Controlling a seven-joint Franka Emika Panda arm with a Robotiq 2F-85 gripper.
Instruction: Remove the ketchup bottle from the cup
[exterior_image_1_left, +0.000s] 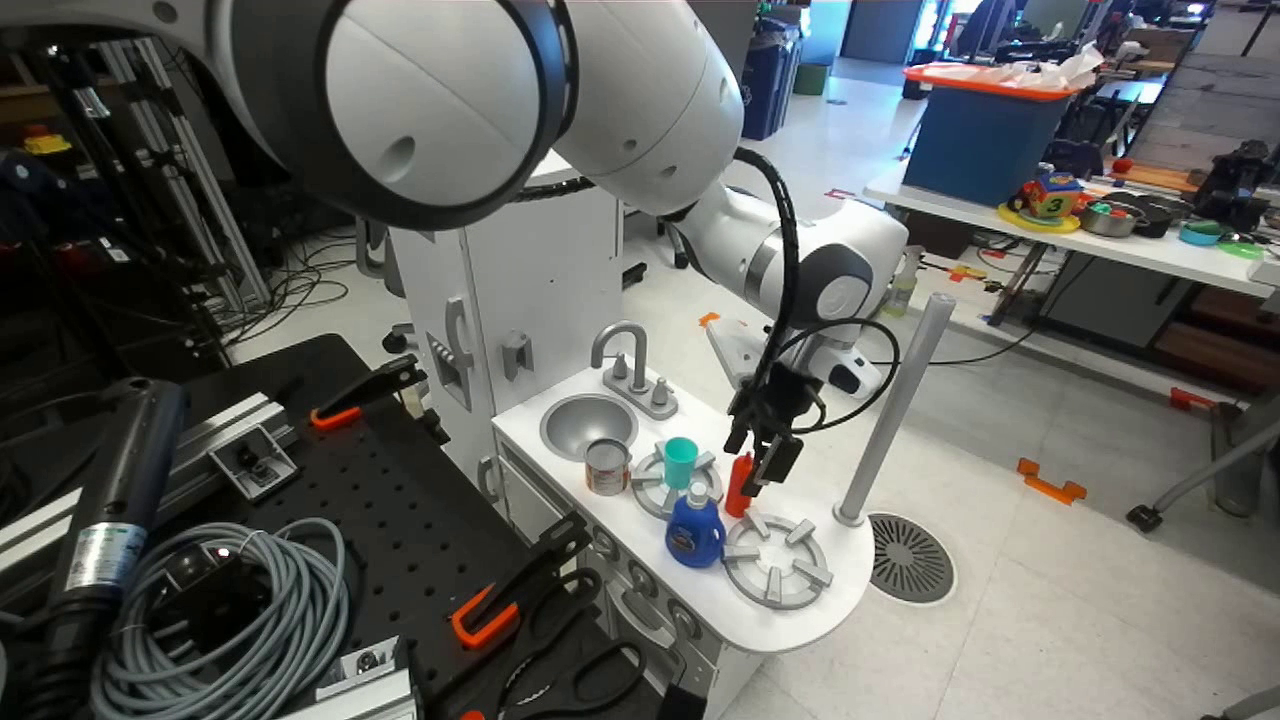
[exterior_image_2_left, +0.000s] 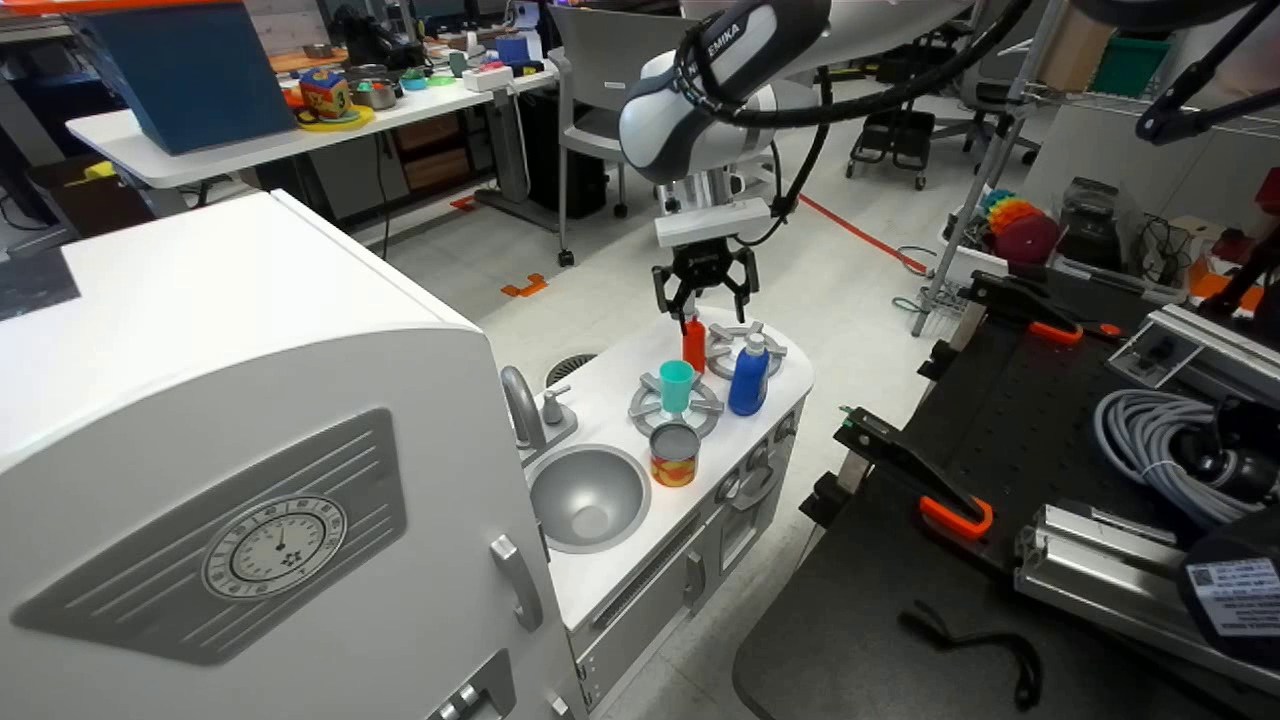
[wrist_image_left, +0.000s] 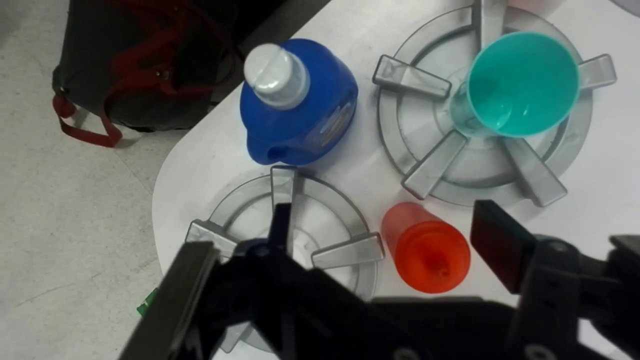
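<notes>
The red ketchup bottle (exterior_image_1_left: 739, 487) stands upright on the white counter, apart from the cup and beside the two toy burners. It also shows in an exterior view (exterior_image_2_left: 694, 352) and in the wrist view (wrist_image_left: 434, 255). The teal-blue cup (exterior_image_1_left: 680, 462) stands upright on a burner, also in an exterior view (exterior_image_2_left: 676, 388) and the wrist view (wrist_image_left: 522, 85); its inside looks empty. My gripper (exterior_image_2_left: 713, 318) is open and points down at the bottle's top. In the wrist view the bottle lies between the spread fingers (wrist_image_left: 390, 235), nearer the right-hand one, with no visible grip.
A blue detergent bottle (exterior_image_1_left: 695, 530) stands near the ketchup bottle, by the front burner (exterior_image_1_left: 775, 562). A tin can (exterior_image_2_left: 674, 455) stands between the cup's burner and the sink (exterior_image_2_left: 588, 500). A grey post (exterior_image_1_left: 895, 410) rises from the counter near the gripper.
</notes>
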